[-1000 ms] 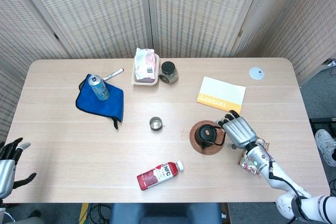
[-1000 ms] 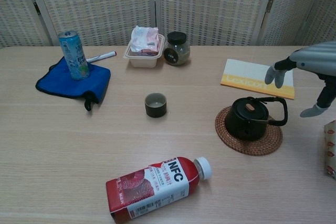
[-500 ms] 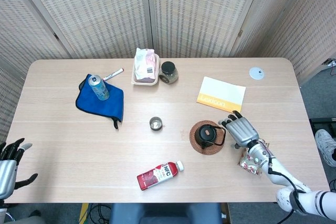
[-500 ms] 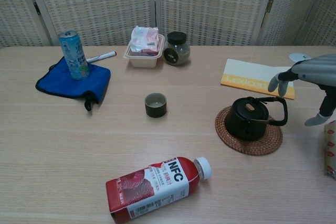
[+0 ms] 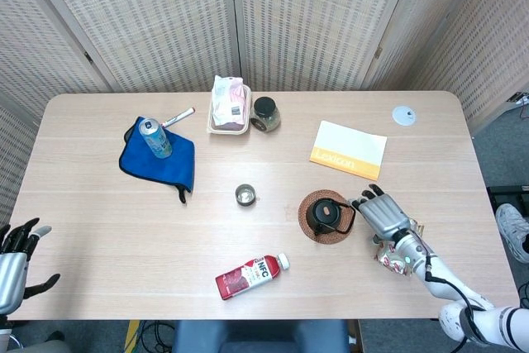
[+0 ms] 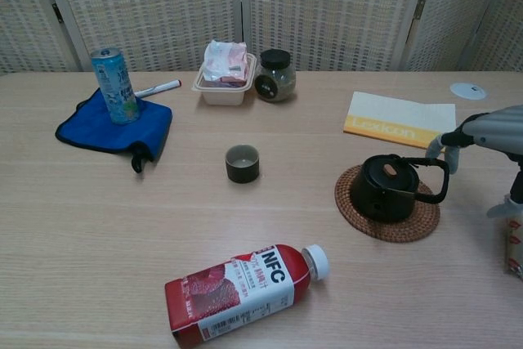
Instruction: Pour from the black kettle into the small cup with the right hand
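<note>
Pale wood table point(image 5: 99, 204) is carrying the round black kettle point(image 5: 324, 215) on its woven coaster point(image 6: 409, 225), handle facing the right hand point(image 5: 382, 214). That hand is hovering just beside the handle, fingers spread and holding nothing; the small dark cup point(image 5: 245, 195) is sitting well apart, beyond the kettle.

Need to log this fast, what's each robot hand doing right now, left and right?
Left robot hand: open, holding nothing, at the table's near left edge.
Right robot hand: open, fingers spread beside the kettle handle, not gripping it.

- The right hand point(image 5: 383, 213) is low over the table, fingers point(image 6: 452, 155) spread and holding nothing.
- The left hand point(image 5: 15, 245) is at the table's near-left edge, fingers apart, also holding nothing.
</note>
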